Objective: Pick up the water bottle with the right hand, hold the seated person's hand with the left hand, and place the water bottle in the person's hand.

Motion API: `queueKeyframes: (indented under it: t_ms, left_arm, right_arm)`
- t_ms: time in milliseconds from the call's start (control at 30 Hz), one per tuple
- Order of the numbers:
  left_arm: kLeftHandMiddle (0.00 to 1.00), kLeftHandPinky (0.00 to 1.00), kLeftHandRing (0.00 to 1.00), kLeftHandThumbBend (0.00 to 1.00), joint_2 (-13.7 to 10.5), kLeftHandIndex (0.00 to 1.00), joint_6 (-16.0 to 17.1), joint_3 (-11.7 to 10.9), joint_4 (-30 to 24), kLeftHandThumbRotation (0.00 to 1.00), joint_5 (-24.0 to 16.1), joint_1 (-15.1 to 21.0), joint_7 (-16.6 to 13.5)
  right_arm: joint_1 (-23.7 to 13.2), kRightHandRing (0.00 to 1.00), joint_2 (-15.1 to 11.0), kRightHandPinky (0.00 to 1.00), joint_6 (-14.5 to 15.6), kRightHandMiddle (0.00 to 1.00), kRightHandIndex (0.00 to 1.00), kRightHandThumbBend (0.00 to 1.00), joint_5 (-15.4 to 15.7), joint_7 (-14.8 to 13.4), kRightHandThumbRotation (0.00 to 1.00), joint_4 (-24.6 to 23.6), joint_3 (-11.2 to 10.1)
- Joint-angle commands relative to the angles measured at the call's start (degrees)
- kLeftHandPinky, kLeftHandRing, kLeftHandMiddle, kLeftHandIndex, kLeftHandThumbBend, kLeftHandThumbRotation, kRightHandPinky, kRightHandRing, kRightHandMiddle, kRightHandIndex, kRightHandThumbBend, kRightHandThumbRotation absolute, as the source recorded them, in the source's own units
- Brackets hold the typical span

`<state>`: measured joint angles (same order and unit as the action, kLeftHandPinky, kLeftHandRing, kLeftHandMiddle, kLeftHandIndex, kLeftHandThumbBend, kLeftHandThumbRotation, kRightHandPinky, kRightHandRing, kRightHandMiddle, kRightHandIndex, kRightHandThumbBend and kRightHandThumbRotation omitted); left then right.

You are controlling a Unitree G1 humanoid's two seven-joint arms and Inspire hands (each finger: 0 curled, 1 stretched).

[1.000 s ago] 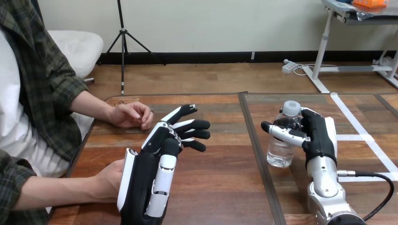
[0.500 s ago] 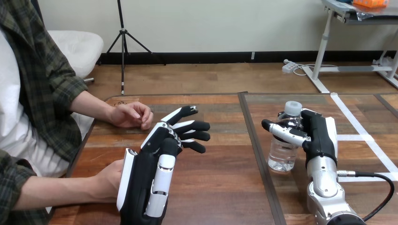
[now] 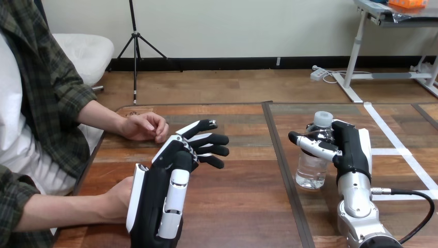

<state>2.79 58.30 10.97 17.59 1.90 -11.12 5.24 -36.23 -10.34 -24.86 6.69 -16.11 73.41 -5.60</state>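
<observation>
Two robot hands were over the wooden table (image 3: 243,206): the right hand (image 3: 352,150) had fingers and thumb curled round the upright water bottle (image 3: 310,173) at the table's right part, and the left hand (image 3: 157,199) stood on edge, fingers straight and spread, holding nothing. Just left of it lay the person's near hand (image 3: 118,199), partly hidden, contact impossible to judge; the person's far hand (image 3: 143,126) rested on the table to the left of its fingers.

Left hand (image 3: 161,194) outstretched; right hand (image 3: 351,149) curled, seemingly gripping
</observation>
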Motion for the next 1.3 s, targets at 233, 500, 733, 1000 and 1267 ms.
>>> queueKeyframes:
  t_ms: [233, 500, 733, 1000, 1267]
  left_arm:
    - [0.64, 0.49, 0.59, 0.28, 1.6, 0.7, 0.2, 0.4, -1.4, 0.96, 0.3, 1.9, 0.1]
    - [0.63, 0.49, 0.58, 0.28, 1.8, 0.69, -0.1, 0.4, -1.5, 0.96, 0.3, 1.9, 0.0]
    - [0.63, 0.49, 0.57, 0.28, 1.8, 0.69, -0.2, 0.5, -1.6, 0.96, 0.7, 1.9, 0.1]
    - [0.62, 0.48, 0.57, 0.29, 1.9, 0.69, 0.1, 0.4, -1.3, 0.96, 0.6, 2.1, 0.0]
    - [0.62, 0.49, 0.57, 0.29, 2.0, 0.69, -0.2, 0.4, -1.6, 0.95, 0.6, 2.0, -0.1]
  right_arm:
    - [-1.9, 0.46, 0.2, 0.42, -1.5, 0.49, 0.49, 0.77, 0.2, -0.7, 0.0, -0.7, 0.2]
    - [-1.9, 0.46, 0.1, 0.43, -2.0, 0.5, 0.49, 0.77, -0.2, -0.1, 0.0, -0.8, -0.1]
    - [-2.0, 0.45, 0.0, 0.43, -2.2, 0.5, 0.49, 0.77, -0.3, -0.1, 0.0, -0.9, -0.2]
    - [-2.1, 0.45, 0.0, 0.43, -2.7, 0.49, 0.48, 0.77, -0.3, -0.2, 0.0, -0.9, -0.2]
    - [-2.0, 0.45, 0.1, 0.43, -4.0, 0.49, 0.48, 0.78, -0.5, -0.1, 0.0, -1.0, -0.4]
